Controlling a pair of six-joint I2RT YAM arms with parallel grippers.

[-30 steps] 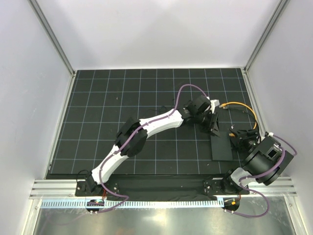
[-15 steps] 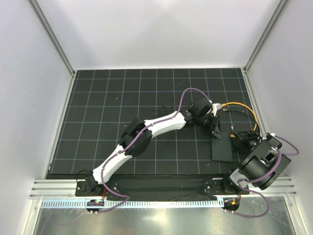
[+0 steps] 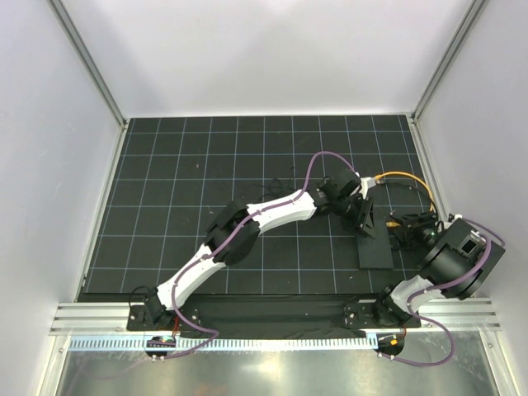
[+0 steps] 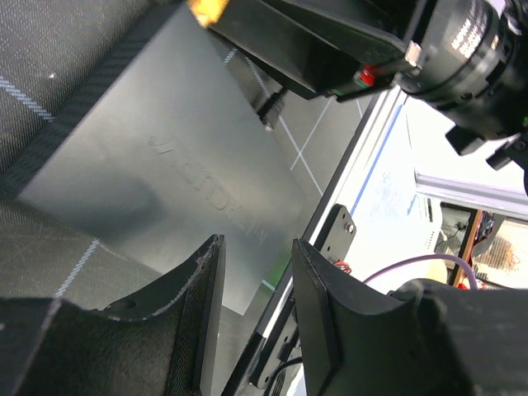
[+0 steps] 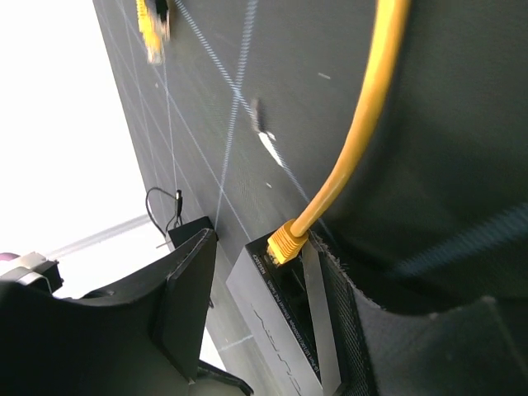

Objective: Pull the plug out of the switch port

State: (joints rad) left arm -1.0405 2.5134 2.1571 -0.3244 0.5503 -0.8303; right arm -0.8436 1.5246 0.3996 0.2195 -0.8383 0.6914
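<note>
The switch (image 3: pixel 374 246) is a flat black box lying on the gridded mat. A yellow plug (image 5: pixel 287 243) sits in the port at its far end, and its yellow cable (image 3: pixel 408 180) arcs away over the mat. My right gripper (image 5: pixel 264 256) is open and straddles that end of the switch, the plug lying between its fingers without being clamped. My left gripper (image 4: pixel 257 272) is open too and hovers low over the switch's top (image 4: pixel 165 157) near one edge. From above, the left gripper (image 3: pixel 363 216) sits at the box's far end, the right gripper (image 3: pixel 410 223) beside it.
The cable's other yellow plug (image 5: pixel 151 29) lies loose on the mat. A thin black wire with a small adapter (image 5: pixel 169 210) lies beyond the switch. White walls and an aluminium frame (image 3: pixel 429 190) close the mat's right side, just by the right arm.
The left arm has slid a little to the right over the switch. The right gripper has moved up to the plug end and its jaws have narrowed slightly.
</note>
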